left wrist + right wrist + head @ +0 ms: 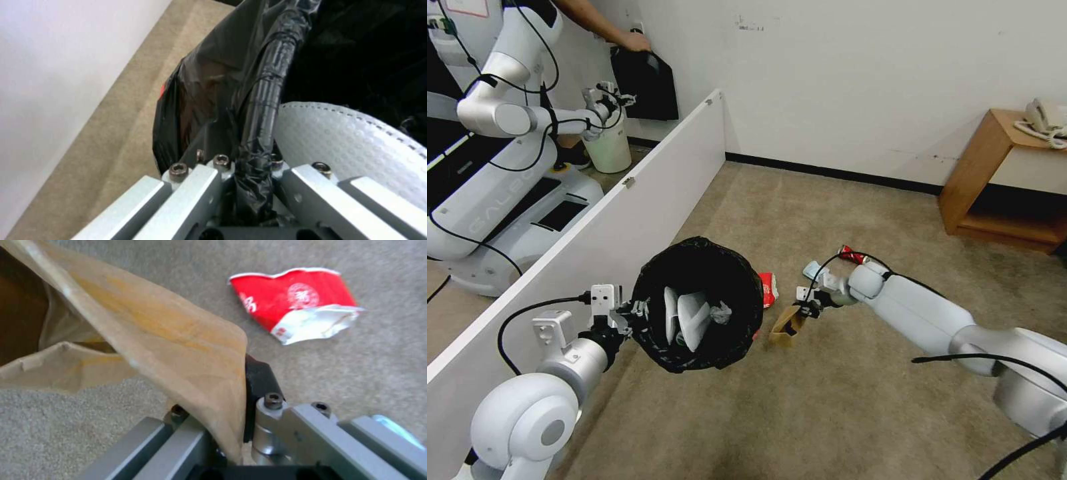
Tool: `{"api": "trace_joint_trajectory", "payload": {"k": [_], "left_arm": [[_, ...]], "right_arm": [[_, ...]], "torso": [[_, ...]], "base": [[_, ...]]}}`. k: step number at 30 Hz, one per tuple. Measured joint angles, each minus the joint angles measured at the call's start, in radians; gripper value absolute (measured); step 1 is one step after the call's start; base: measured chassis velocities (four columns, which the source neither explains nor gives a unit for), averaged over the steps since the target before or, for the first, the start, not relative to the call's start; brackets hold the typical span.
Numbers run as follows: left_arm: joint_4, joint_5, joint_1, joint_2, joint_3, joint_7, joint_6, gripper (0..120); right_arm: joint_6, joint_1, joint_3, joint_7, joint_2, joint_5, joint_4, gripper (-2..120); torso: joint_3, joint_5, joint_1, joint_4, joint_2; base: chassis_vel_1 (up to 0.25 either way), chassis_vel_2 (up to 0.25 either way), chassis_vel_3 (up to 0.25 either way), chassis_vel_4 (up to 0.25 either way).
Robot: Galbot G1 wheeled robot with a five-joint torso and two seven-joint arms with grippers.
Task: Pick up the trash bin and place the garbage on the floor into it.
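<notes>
My left gripper (629, 312) is shut on the near rim of the trash bin (697, 303), which it holds above the floor (827, 400). The bin's black liner (267, 100) wraps the rim between the jaws, and white slippers (687, 320) lie inside it. To the bin's right, my right gripper (804, 309) is shut on the edge of a brown paper bag (786, 328) low at the carpet. The bag (133, 333) fills the space before the right gripper (236, 426). A red paper carton (298, 303) lies flat beyond it. A light-blue mask (812, 270) and a crushed red can (852, 253) lie farther back.
A long white partition board (627, 213) runs along the left. Behind it stand another robot (507, 167) and a pale bucket (608, 147). A wooden side table (1000, 173) with a phone is at the back right. Open carpet lies in front.
</notes>
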Motion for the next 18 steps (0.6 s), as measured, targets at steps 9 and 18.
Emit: {"api": "trace_joint_trajectory", "payload": {"k": [9,18], "left_arm": [[0.006,-0.047,-0.066,0.017,0.080,-0.042,0.002,0],[0.035,-0.154,-0.190,0.035,0.153,-0.107,0.010,0]], "right_arm": [[-0.055,0.008,0.029,0.020,-0.097,0.060,0.139,0],[-0.113,-0.007,0.139,0.070,-0.268,0.153,0.368,0]], "torso": [[0.000,0.0000,0.000,0.0000,0.000],[0.000,-0.0002,0.000,0.0001,0.000]], "base": [[0.000,0.000,0.000,0.000],[0.000,0.000,0.000,0.000]]}}
